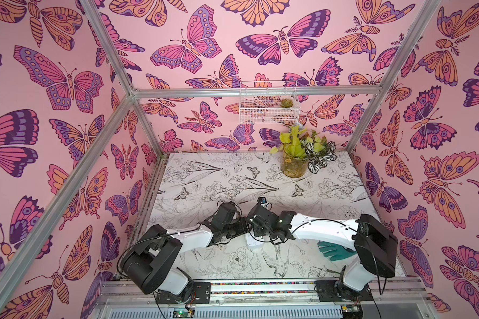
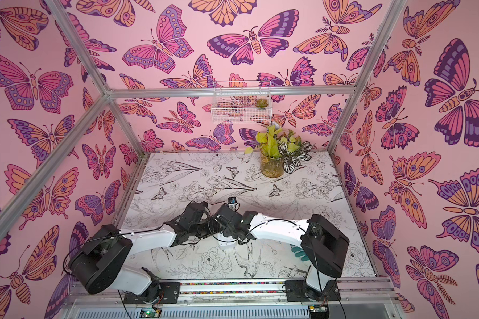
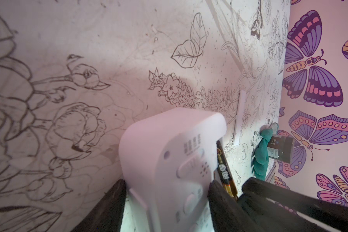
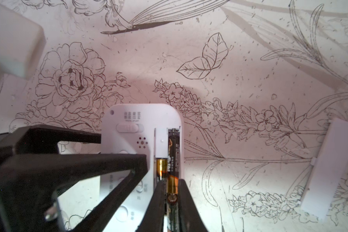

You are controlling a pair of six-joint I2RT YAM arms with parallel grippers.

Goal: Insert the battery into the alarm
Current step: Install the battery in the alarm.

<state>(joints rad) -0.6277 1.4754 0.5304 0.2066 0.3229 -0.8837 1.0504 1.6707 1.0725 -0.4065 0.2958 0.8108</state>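
Right tool [image 4: 170, 183] low over alarm [image 4: 129, 118], tight around battery [image 4: 174, 148].

The left arm [image 2: 150, 237] and right arm [image 2: 277, 230] stood wrist to wrist above the white alarm [image 2: 227, 243], mostly hiding it; a teal glove [image 2: 298, 252] lay by the right arm's elbow.

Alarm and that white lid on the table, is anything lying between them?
No. In the right wrist view the table between the alarm and the lid is bare, with only drawn flowers.
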